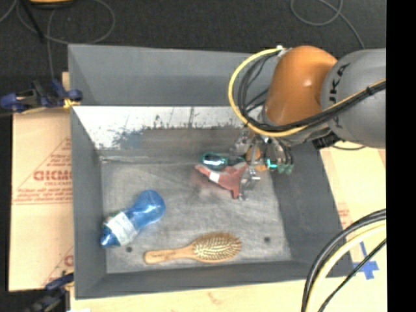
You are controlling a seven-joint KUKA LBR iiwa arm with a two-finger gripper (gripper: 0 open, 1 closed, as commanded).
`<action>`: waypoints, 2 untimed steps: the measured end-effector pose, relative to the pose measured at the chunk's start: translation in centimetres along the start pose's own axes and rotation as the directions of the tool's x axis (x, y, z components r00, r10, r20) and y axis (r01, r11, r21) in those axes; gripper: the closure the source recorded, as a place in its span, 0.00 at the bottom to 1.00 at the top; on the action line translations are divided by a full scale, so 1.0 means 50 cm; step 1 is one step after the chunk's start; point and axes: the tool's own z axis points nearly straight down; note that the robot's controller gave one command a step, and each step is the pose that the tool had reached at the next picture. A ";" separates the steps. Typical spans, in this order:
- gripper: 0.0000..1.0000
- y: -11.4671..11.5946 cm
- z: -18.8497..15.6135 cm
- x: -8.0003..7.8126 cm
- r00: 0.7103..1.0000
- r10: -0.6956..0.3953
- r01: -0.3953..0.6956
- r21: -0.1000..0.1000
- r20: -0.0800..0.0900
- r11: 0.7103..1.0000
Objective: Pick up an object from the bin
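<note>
**Hand down at the red-pink piece, far right of the bin**

Hand (249,174) low over the floor of the grey metal bin (88,194), toward the back wall and the right side, at the right-hand end of a flat red-pink piece (224,177). Angular in outline, perhaps moulded plastic or a folded packet; kind not clear. Touching it or just beside it: impossible to say. Open or closed on it: cannot tell, with everything under the wrist dark and crowded.

Just beside the piece's upper left edge, a small glossy teal bit (212,160), maybe part of it, maybe separate.

Probably a sensible target: lying on bare floor, well apart from the bottle and brush, with room for a straight approach from above. Wrist upright over the spot beneath the smooth orange cover (296,83), ringed by looping yellow and black cables (244,103). By the look of it, not yet lifted, resting flat on the floor.

At front left, a crumpled blue plastic bottle (133,218) on its side, white band near the neck, dented and likely to give under pressure. Along the front wall, a wooden hairbrush (195,249), oval head with pale bristles, slim handle pointing left. Both well apart from the hand.

Bin itself dull sheet metal, sloped walls, scuffed floor, streaks on the back wall.
</note>
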 end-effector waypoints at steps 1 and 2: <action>0.00 0.000 -0.010 -0.003 1.000 0.000 0.000 0.001 0.008 1.000; 1.00 0.026 0.172 -0.007 0.974 0.226 -0.226 -0.004 0.014 0.974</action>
